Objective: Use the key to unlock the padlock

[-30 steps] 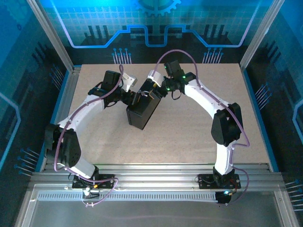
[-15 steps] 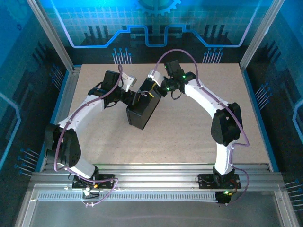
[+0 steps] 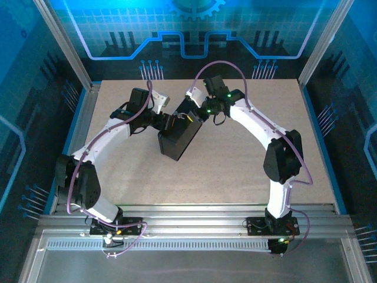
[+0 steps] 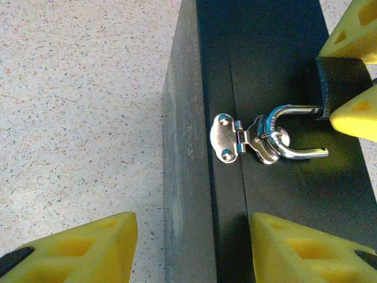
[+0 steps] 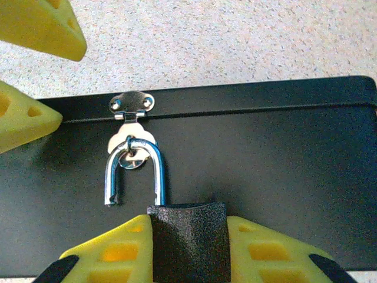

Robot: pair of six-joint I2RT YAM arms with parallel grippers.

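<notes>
A speckled beige worktop (image 3: 247, 177) carried a black box (image 3: 178, 140), set at an angle near its middle, as two white robot arms reached in from the near edge and met over the box's far end. The left arm (image 3: 112, 132) came in from the left; the right arm (image 3: 259, 127) curved in from the right.

The left end effector (image 4: 193, 227) stood with its yellow fingers (image 4: 88, 247) well apart. One was over the worktop beside the box's side wall, with a gap showing between them, and the other was over the box's dark face.

The right end effector (image 5: 188, 223) was closed on the padlock (image 5: 187, 250), its yellow fingers clamped to either side of the black, textured body. The padlock lay against the box's face, just below a seam line. Its silver shackle (image 5: 160, 171) stood out of the body on one side, the free leg ending in open air, while the other leg ran down into the body. The shackle's bend passed through a small metal ring (image 5: 132, 158) hanging from the silver hasp (image 5: 132, 104), which was fixed to the box at the seam.
</notes>
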